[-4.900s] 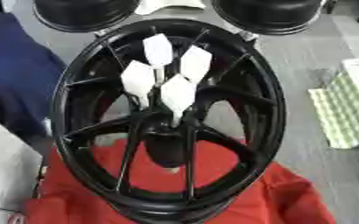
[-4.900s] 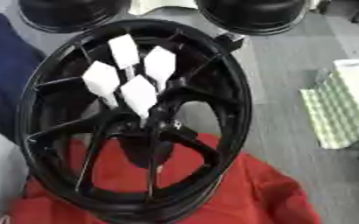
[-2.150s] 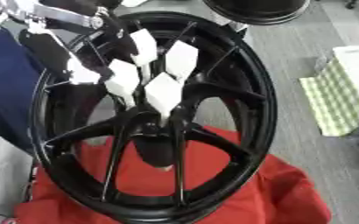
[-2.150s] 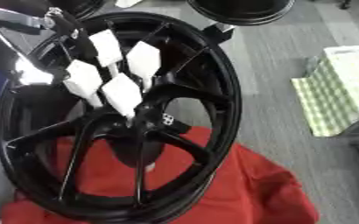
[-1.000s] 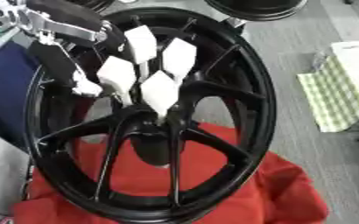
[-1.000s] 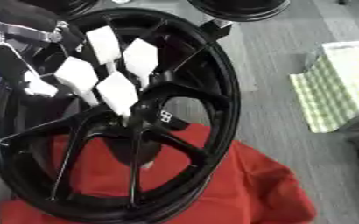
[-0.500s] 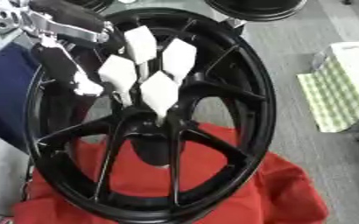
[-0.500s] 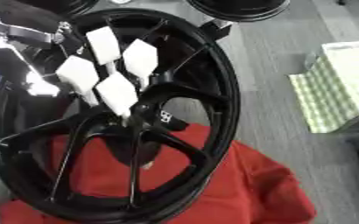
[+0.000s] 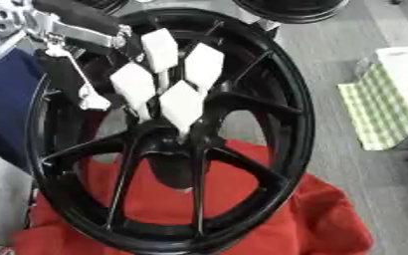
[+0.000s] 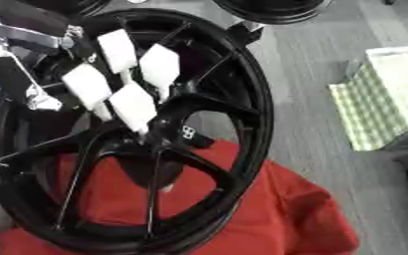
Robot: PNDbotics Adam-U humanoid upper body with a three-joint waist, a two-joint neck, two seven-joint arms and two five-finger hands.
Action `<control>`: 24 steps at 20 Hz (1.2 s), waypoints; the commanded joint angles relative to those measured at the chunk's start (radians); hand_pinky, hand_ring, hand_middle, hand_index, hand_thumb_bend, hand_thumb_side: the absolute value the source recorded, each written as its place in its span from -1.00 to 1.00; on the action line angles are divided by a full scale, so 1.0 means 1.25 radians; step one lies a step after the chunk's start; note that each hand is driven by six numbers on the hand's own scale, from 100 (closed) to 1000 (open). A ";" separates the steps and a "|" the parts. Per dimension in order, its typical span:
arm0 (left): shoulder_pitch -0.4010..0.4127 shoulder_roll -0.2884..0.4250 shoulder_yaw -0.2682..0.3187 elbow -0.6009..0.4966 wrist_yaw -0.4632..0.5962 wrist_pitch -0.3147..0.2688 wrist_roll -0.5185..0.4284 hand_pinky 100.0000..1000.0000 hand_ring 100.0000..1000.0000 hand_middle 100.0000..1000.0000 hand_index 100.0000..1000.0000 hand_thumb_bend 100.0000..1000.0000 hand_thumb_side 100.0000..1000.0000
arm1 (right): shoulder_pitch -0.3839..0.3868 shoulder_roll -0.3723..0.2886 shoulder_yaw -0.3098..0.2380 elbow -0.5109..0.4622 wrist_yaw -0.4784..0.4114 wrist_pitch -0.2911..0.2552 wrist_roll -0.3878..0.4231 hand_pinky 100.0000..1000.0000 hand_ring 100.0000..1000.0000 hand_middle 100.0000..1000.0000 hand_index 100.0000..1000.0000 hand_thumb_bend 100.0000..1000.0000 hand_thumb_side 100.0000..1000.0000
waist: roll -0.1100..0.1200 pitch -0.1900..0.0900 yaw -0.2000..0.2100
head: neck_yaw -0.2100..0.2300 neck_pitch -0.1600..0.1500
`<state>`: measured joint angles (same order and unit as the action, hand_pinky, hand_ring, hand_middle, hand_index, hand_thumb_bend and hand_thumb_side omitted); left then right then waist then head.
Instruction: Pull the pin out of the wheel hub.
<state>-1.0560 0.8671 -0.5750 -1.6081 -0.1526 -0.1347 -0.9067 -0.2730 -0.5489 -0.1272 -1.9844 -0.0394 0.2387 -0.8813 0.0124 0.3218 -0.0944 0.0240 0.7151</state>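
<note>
Since half a second ago the left hand (image 9: pixel 77 60) has hardly moved over the upper left rim, and the wheel itself has stayed put.

That black wheel hub (image 9: pixel 268 99) stands tilted on the grey floor (image 9: pixel 347 164), its lower rim sunk into a red cloth (image 9: pixel 277 209) that spreads toward the floor's near edge. Its spokes run from the rim to a dark centre.

Beyond the top of the rim, at the floor's far edge, the edges of two more black wheels (image 10: pixel 273 10) show. Off to the right edge lies a green-checked cloth (image 9: pixel 381 114), and along the left a dark blue cloth (image 9: pixel 7 104).

Four white pins (image 9: pixel 181 102), each with a thick cube-like head, stand clustered in the upper middle of the wheel, their stems reaching down toward the centre. The front one sits lowest; the other three fan out behind it.

The left hand, silver and black, reaches from the upper left corner across the rim, a thin finger (image 9: pixel 92 102) hanging down just left of the leftmost pin. Whether it touches that pin I cannot tell, but the hand is partly closed. The right hand is out of sight.
</note>
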 commanded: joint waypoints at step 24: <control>0.182 0.206 0.439 0.198 -0.020 0.055 0.251 0.24 -0.16 -0.59 -0.24 -1.00 -0.86 | 0.000 -0.020 -0.030 -0.013 0.018 0.025 -0.021 0.35 0.07 -0.07 0.27 -0.51 -0.71 | -0.018 -0.024 0.038 | -0.024 -0.017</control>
<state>-0.8200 1.0756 -0.0628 -1.3908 -0.1452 -0.0581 -0.6123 -0.2637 -0.5428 -0.1541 -1.9844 -0.0289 0.2407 -0.8793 -0.0111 0.3205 -0.0479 -0.0026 0.7088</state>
